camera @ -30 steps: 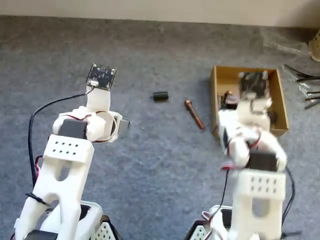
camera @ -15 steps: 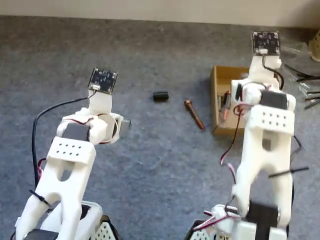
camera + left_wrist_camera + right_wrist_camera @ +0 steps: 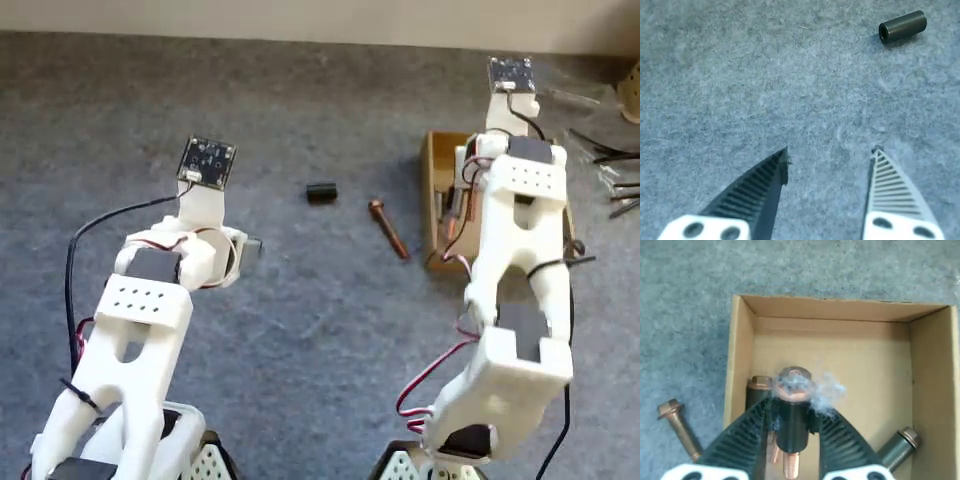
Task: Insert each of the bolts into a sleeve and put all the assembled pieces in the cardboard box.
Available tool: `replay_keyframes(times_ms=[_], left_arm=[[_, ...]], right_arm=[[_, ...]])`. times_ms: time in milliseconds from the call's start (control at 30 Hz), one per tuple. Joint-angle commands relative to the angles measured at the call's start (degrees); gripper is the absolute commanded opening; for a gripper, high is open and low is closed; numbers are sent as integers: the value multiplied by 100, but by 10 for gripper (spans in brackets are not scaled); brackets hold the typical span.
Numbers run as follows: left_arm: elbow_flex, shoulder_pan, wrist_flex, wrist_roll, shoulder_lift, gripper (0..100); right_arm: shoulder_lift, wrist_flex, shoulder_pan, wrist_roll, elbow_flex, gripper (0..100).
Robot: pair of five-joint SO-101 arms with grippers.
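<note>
With the right end effector (image 3: 796, 410) clamped on a sleeved bolt (image 3: 792, 432) over the cardboard box (image 3: 840, 307) and the left end effector (image 3: 830, 150) spread apart, we are planning to lower the bolt well inside before releasing.

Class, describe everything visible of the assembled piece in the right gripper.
The assembled piece is a black sleeve with a copper-coloured bolt through it: flanged head at one end, threaded tip poking out the other. Grey fluff clings near the head. The fingers of the right gripper clamp the sleeve, over the open cardboard box.
</note>
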Motion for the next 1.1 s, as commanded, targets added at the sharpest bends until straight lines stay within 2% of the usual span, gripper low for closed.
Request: replay_keyframes(times_ms=[0,500,767,833,1067], left_arm=[[-22,-13,-97,-18,-31,245],[-22,-13,-97,-18,-13,245],[-22,-13,-97,-18,-4,245],[-22,-13,-97,-18,-4,245],[-22,-13,-97,-26,-4,245]], right_arm=[[242,4,57,9,-673,5],[1596,13,391,35,-1525,6],[1868,22,286,62,-1525,7],[1921,119,233,316,-1516,13],[2053,338,215,484,-1525,191]])
